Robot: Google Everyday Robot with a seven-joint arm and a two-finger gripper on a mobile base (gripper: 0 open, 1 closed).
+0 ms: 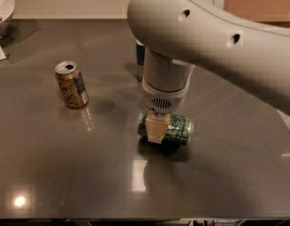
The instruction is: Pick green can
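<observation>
While the green can (177, 128) lies on its side on the grey table (65, 173) — right of the orange-brown can (72, 84) — my gripper (157, 125) straddles it from above, pinching its middle

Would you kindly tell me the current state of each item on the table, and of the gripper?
green can: lying on its side, gripped.
gripper: over the green can, jaws shut on it.
orange-brown can: standing, top opened.
blue-and-silver can: standing, mostly hidden behind the arm.
bowl: upright, far left.
</observation>
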